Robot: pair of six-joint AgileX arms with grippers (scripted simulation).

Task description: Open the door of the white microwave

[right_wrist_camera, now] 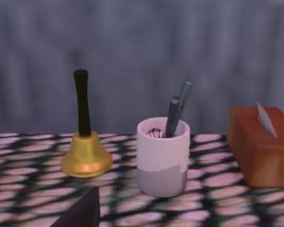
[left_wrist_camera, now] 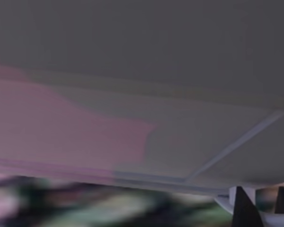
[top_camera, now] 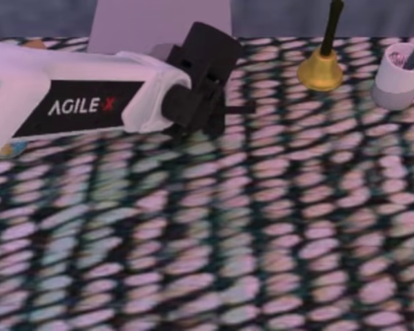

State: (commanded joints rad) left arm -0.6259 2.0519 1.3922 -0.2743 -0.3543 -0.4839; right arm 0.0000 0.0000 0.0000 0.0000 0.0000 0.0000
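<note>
Your left gripper (top_camera: pixel 221 114) sits at the back of the table, near the middle, right under the white microwave (top_camera: pixel 159 24); whether its fingers are spread or closed you cannot tell. Its wrist view is filled by the pale, partly pinkish surface of the microwave. The right arm is out of the top view. Rightward stand a brass bell (top_camera: pixel 322 65) and pen cup (top_camera: pixel 400 76); the patterned tablecloth (top_camera: pixel 262 227) lies open before you.
</note>
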